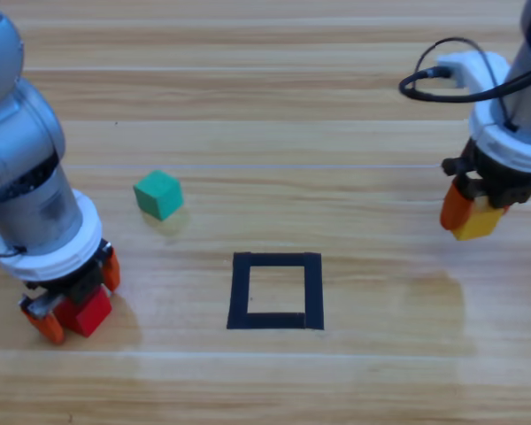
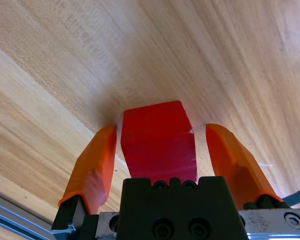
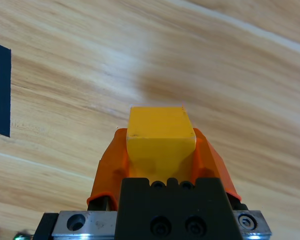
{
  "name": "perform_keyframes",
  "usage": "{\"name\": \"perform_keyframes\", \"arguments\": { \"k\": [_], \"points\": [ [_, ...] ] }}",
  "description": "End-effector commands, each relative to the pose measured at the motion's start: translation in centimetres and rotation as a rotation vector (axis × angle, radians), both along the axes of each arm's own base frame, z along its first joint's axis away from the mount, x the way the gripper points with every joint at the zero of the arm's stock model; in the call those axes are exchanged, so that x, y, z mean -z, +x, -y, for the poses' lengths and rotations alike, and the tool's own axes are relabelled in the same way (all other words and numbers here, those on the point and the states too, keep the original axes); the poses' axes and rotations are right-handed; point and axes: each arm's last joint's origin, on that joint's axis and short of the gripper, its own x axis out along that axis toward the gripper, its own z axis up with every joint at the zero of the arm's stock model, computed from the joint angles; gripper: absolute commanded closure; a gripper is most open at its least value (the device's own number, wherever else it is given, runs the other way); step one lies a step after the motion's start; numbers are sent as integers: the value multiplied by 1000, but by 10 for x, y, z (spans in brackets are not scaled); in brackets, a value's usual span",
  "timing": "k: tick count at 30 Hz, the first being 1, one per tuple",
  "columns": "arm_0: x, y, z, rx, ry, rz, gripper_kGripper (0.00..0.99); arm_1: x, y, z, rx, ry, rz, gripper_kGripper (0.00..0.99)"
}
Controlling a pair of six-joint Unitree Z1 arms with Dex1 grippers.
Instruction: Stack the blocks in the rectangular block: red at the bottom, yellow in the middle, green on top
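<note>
The left gripper [image 1: 71, 310] is low at the table [image 1: 274, 106] with red [image 1: 90, 310] sitting between its jaws. In the left wrist view the jaws stand apart around red [image 2: 159, 142]: one jaw is close beside it, the other shows a clear gap of wood, so red is straddled, not clamped. The right gripper [image 1: 471, 215] has its jaws closed tight on yellow [image 1: 480, 220], both pressed against its sides in the right wrist view [image 3: 160, 137]; it looks lifted off the table, though that is a judgement. Green [image 1: 158, 194] lies loose on the table, ahead of the left jaws and well apart from both grippers. The rectangle [image 1: 275, 290] lies between the two grippers and holds nothing yet.

Risks from here, as I judge them: red sits off-centre between the left jaws, so closing may push or twist it before the far jaw meets it, giving a skewed grip and a crooked base. Yellow is gripped already while red is not placed; if the right arm moves in early, the order fails or the arms crowd each other over the rectangle. A tilted red would let yellow and green slide off later.
</note>
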Motion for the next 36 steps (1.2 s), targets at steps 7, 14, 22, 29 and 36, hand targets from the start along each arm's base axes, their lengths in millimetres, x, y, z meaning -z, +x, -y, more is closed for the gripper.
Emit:
{"name": "perform_keyframes", "arguments": {
  "k": [7,14,22,29,36],
  "points": [
    [15,7,-6,157,54,-81,849,-42,-51,8,133,43,38,912],
    [-7,30,6,506,60,10,990,-51,-65,6,165,29,83,927],
    [-19,26,70,907,48,80,987,-56,-66,5,200,46,89,962],
    [-1,23,155,1175,86,-19,965,-57,-69,8,236,52,86,962],
    [-2,16,203,1250,92,-15,946,-54,-69,8,230,40,80,962]
  ]
}}
